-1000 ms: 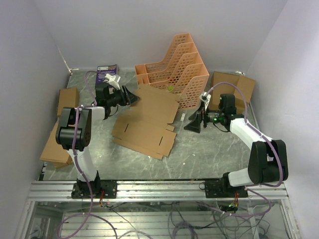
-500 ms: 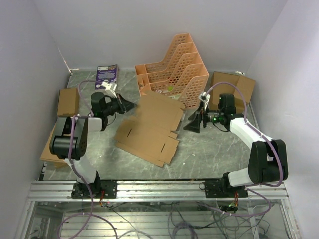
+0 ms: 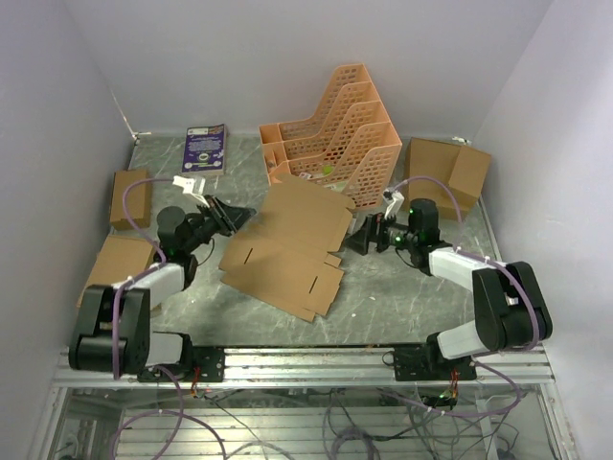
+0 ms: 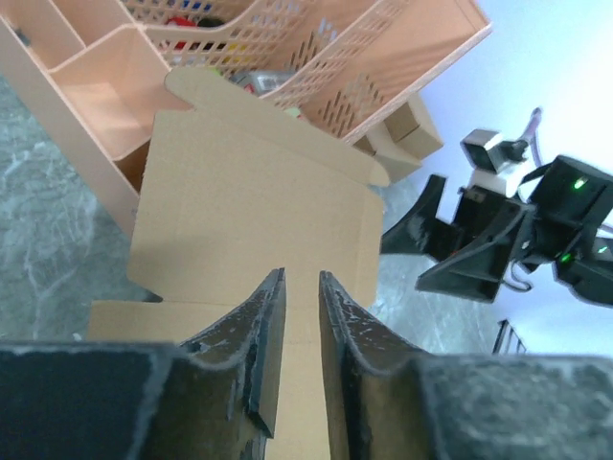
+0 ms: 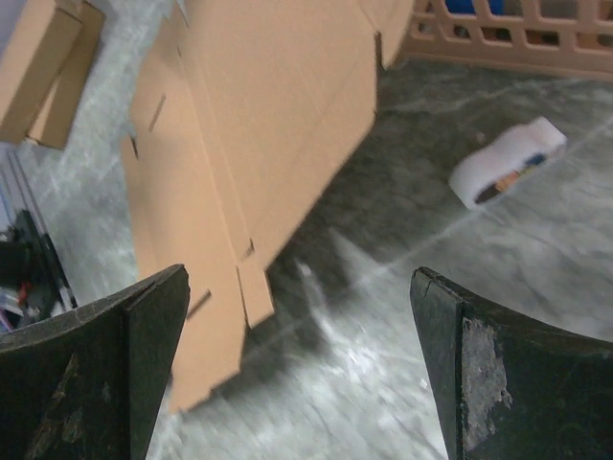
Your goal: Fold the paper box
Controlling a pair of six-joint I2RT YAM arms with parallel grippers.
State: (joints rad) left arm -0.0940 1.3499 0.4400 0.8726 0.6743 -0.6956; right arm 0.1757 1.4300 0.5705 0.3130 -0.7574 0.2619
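The paper box is a flat brown die-cut sheet lying on the table, its far end resting against the orange rack. My left gripper sits at the sheet's left edge, pointing right. In the left wrist view my left gripper has its jaws only a narrow slit apart, with nothing between them; the paper box shows beyond. My right gripper hovers just right of the sheet. In the right wrist view my right gripper is wide open over bare table, with the paper box ahead.
An orange lattice rack stands at the back. Ready-made cardboard boxes lie at the left, near left and back right. A purple booklet lies at the back left. A small white item lies near the rack.
My left arm drew back toward the near left; its jaws closed, then parted slightly. The sheet shifted a little and settled. My right gripper moved left toward the sheet.
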